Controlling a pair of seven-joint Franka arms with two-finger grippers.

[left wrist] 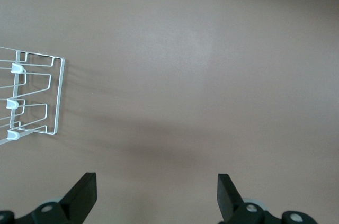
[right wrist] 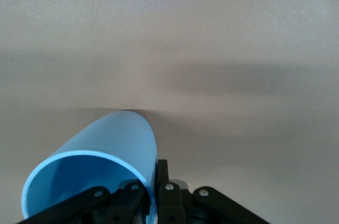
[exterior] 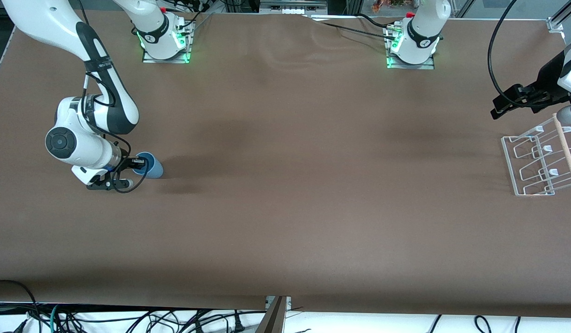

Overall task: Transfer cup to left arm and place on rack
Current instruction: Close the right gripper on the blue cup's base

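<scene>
Your right gripper [exterior: 135, 163], low at the left of the front view, is closed on the rim of the cup [exterior: 150, 165], one finger inside the wall and one outside, and the cup is tipped over. That thin rim pinch is your main risk: the smooth plastic may swivel or slip during a fast carry. Your left gripper [left wrist: 156, 195] waits wide open and empty beside the rack [exterior: 540, 159] at the right edge; a misaligned handover could drop the cup.

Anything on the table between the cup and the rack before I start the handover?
Nothing: the front view shows only bare brown tabletop between the cup, gripped at its rim by the right gripper, and the rack.
</scene>
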